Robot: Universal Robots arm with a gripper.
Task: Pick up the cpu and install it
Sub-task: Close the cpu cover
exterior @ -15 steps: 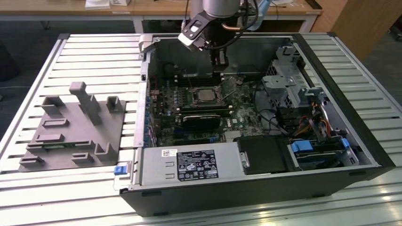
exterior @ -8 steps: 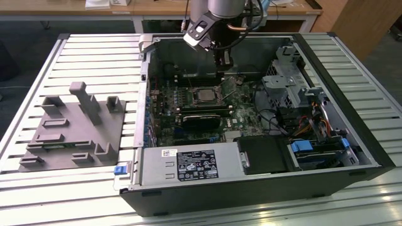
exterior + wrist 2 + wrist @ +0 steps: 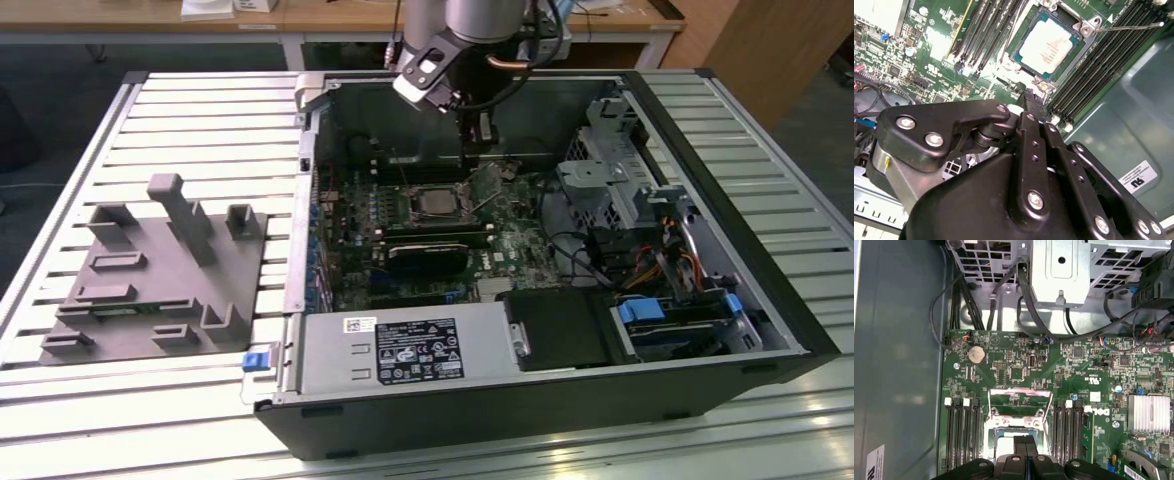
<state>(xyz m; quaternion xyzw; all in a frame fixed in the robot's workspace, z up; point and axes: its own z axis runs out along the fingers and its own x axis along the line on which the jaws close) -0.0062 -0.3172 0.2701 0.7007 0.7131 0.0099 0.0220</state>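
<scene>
I have the tool [image 3: 1025, 449] inside the open computer case [image 3: 747, 300], which lies on the slatted surface [image 3: 200, 100]. In the first wrist view its two black fingertips meet with only a thin seam between them, so I read the tool as closed together with nothing in it.

The cpu [image 3: 1051, 44] lies flat in the motherboard socket [image 3: 1080, 59], pale silver top facing up, with rows of memory slots [image 3: 1104, 55] on either side. A thin metal lever [image 3: 1134, 25] runs out from one corner of the socket. In the first wrist view a metal frame seems to stand raised over the socket, though the tool hides part of it and I cannot be sure.

In the exterior view the tool hangs just beyond the cpu, towards the far wall of the case, close above the motherboard [image 3: 521, 225] and not touching the chip. The grey fixture plate [image 3: 147, 290] sits on the surface to the exterior view's left, close beside the case.
</scene>
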